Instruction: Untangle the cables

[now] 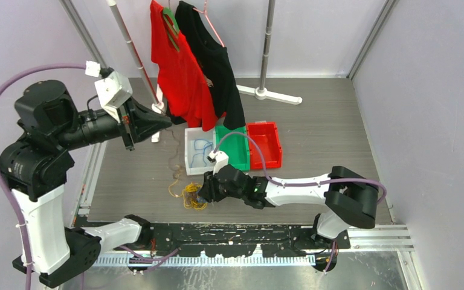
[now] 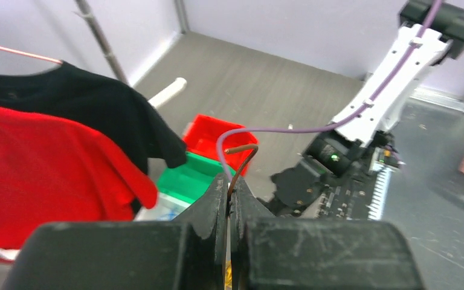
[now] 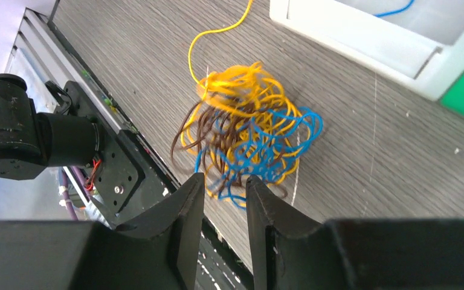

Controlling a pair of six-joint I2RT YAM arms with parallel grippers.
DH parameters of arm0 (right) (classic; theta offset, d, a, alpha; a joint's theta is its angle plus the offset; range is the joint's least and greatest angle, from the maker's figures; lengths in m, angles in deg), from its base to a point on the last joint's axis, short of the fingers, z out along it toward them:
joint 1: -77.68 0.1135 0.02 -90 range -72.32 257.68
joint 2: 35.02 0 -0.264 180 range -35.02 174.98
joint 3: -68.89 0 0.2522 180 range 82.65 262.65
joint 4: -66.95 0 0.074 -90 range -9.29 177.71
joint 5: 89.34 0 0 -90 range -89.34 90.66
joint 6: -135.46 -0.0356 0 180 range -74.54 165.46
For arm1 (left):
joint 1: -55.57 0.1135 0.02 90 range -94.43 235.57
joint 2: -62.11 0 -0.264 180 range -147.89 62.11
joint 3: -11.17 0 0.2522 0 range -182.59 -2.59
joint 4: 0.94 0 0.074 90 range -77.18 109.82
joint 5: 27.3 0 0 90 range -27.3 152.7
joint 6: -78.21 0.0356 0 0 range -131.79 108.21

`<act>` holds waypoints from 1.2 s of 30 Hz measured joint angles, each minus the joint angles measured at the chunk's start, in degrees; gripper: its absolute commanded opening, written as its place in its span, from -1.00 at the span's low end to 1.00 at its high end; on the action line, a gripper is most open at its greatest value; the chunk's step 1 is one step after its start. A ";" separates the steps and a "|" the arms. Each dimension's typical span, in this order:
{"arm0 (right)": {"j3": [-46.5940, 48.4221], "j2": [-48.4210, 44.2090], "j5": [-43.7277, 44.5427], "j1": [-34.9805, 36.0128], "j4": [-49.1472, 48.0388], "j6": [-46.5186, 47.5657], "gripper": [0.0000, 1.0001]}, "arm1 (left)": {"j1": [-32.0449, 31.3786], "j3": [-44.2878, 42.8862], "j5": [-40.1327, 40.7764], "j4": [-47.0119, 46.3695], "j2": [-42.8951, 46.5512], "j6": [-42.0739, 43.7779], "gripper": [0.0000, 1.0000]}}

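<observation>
I hold the left gripper [image 2: 229, 202] pinched shut on one thin brown cord [image 2: 246, 158], raised high to draw it out, while the right gripper [image 3: 225, 196], half-open, hovers above the yellow-blue-brown tangle of cables [image 3: 248, 124] on the grey table [image 3: 368, 163]

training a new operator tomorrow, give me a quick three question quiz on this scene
1. True or false: the left gripper is shut on a brown cable.
2. What colour is the bin that holds a loose blue cable?
3. Which colour is missing from the tangle in front of the right gripper? A yellow, B blue, C green.
Key: 1 true; 2 white; 3 C.
</observation>
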 measured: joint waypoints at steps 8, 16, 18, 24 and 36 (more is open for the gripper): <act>-3.06 -8.11 1.53 -0.07 6.73 -3.02 -0.26 | 0.00 -4.55 8.72 -0.13 -0.79 5.31 -1.00; -1.92 -14.64 2.73 -0.96 15.56 -1.81 0.50 | 0.00 -1.77 7.58 -0.50 0.02 4.31 -1.00; 1.27 -16.33 2.82 -1.18 17.84 0.52 0.64 | 0.00 2.21 6.12 -0.85 1.40 2.82 -1.00; 11.13 -20.87 -0.26 -1.25 14.71 9.35 0.78 | 0.00 13.77 2.16 -3.65 4.63 -3.56 -1.00; 19.58 -15.23 -5.79 -0.98 6.58 19.37 0.28 | 0.00 20.06 -2.69 -9.03 4.42 -12.57 -1.00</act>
